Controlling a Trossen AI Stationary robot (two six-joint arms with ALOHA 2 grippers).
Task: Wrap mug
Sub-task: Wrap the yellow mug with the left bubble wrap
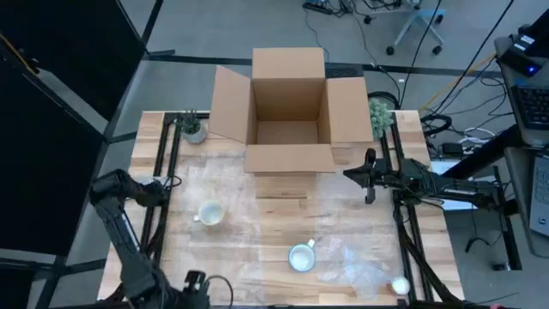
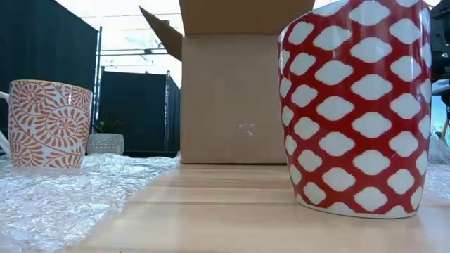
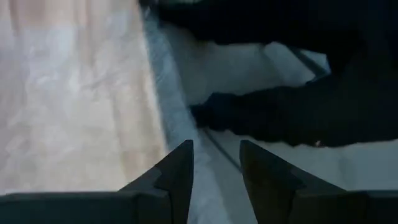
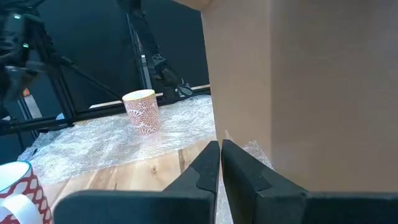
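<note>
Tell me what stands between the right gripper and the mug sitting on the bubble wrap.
Nothing visible does. The right gripper hangs beside the cardboard box, and the wrist view looks past the box's corner straight across bubble wrap to the mug. The red mug stands off that line.

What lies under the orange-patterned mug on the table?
The orange-patterned mug stands on a sheet of clear bubble wrap spread over the wooden table. The wrap reaches well past the mug on all visible sides; the patch directly beneath the mug's base is covered.
</note>
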